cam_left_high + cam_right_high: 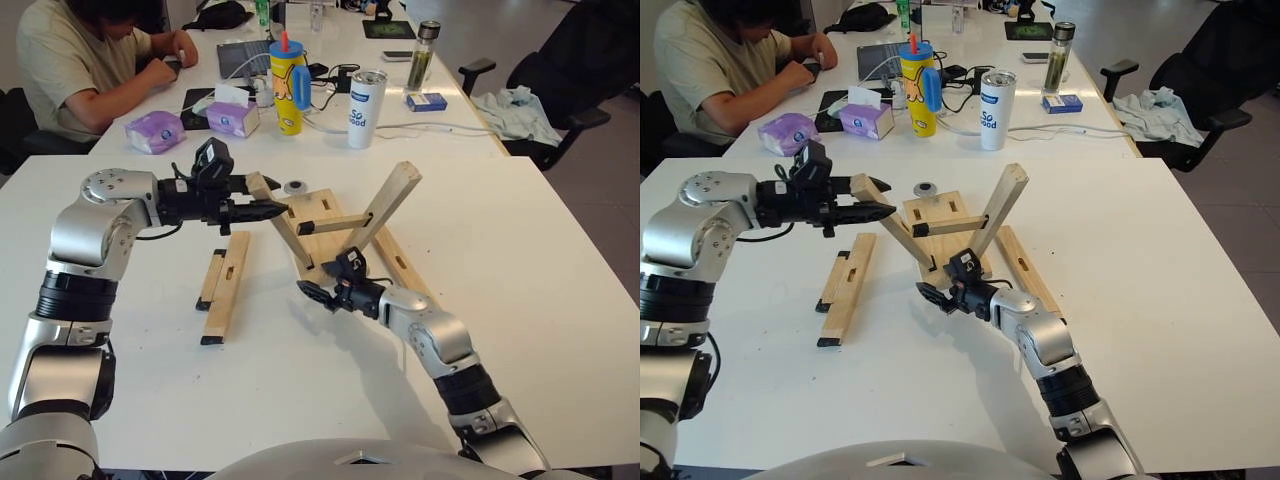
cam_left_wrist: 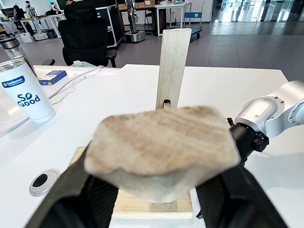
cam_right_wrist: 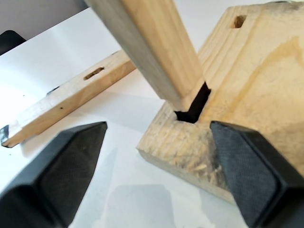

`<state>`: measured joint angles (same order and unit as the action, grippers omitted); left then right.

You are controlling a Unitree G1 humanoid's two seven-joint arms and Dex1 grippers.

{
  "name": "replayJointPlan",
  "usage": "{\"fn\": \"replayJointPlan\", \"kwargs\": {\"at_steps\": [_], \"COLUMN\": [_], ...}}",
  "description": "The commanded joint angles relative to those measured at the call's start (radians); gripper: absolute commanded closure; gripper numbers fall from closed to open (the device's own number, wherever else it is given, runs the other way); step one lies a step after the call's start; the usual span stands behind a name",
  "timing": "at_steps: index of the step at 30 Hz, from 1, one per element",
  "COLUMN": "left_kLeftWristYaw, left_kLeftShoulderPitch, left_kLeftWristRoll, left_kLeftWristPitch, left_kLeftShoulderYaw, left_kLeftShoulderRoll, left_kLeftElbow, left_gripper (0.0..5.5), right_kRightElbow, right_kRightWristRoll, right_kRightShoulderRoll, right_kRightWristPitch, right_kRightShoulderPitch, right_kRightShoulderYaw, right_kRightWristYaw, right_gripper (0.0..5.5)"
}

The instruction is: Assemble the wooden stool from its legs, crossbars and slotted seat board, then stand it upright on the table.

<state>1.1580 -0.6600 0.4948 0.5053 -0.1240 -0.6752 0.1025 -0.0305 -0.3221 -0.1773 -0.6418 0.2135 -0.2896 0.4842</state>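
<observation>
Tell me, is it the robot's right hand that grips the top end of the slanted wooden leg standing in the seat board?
Not quite. It is the left hand that grips the top end of the slanted wooden leg, as the left eye view shows. The right hand is open and holds nothing, low by a corner of the seat board.

The board (image 1: 320,205) lies flat on the surface (image 1: 520,250). A left leg (image 1: 290,240) and a right leg (image 1: 385,205) stand tilted in it, a crossbar (image 1: 335,224) between them. Two loose bars (image 1: 228,285) lie left of the board, a lone bar (image 1: 400,262) right of it.
</observation>
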Motion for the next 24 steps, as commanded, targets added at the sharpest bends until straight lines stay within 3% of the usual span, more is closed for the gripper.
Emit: {"fn": "replayJointPlan", "kwargs": {"at_steps": [1,8,18,22,24], "left_kLeftWristYaw": [-0.009,-0.02,-0.103,-0.109,-0.101], "left_kLeftShoulderPitch": [0.085,0.184,0.212,0.212,0.209], "left_kLeftWristRoll": [-0.037,-0.021,-0.133,-0.138,-0.126], "left_kLeftWristPitch": [0.022,-0.011,-0.098,-0.112,-0.107], "left_kLeftShoulderYaw": [-0.067,-0.067,-0.141,-0.133,-0.123], "left_kLeftShoulderRoll": [0.05,0.074,0.152,0.143,0.131], "left_kLeftElbow": [-0.007,-0.08,0.018,0.051,0.049], "left_gripper": [3.43,3.43,3.43,3.43,3.43], "right_kRightElbow": [0.084,0.086,0.096,0.008,-0.097], "right_kRightWristRoll": [0.005,-0.001,0.006,-0.043,-0.122], "right_kRightShoulderRoll": [0.0,0.003,-0.003,0.024,0.042], "right_kRightWristPitch": [-0.129,-0.152,-0.143,0.003,0.046], "right_kRightShoulderPitch": [-0.055,-0.055,-0.052,-0.079,-0.112], "right_kRightShoulderYaw": [-0.022,-0.025,-0.034,0.045,0.13], "right_kRightWristYaw": [-0.007,0.001,0.013,0.033,0.047], "right_gripper": [1.49,1.49,1.49,1.49,1.74]}}
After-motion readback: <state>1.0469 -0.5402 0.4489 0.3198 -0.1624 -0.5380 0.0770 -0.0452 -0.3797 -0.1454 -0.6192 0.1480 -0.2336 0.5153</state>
